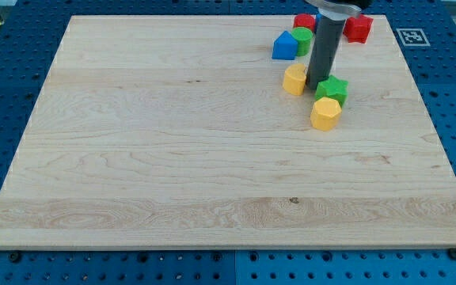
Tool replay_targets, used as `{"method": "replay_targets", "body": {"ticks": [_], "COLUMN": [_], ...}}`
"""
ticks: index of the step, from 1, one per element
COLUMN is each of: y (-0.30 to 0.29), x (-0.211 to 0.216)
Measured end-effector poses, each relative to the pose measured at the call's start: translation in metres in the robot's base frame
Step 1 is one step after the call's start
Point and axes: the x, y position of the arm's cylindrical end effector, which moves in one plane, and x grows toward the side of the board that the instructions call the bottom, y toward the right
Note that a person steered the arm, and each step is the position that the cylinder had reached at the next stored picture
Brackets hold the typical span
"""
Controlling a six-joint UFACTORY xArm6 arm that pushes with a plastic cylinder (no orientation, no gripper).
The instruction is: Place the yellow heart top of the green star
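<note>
In the upper right of the frame, the rod's tip (317, 86) rests on the wooden board (172, 158), holding nothing, since it is a bare rod. The yellow heart (294, 79) lies just to the tip's left, touching or nearly so. The green star (332, 88) sits just right of the tip, with a yellow hexagon (325, 114) touching its lower edge. Farther up lie a blue block (284, 46), a green block (302, 39), and two red blocks (304, 22) (359, 28).
</note>
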Motion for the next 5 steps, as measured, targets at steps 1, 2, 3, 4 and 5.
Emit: {"method": "replay_targets", "body": {"ticks": [1,2,3,4,5], "y": [0.016,0.026,0.011,-0.029,-0.091], "x": [-0.012,-0.036,-0.036,-0.052,-0.054]}}
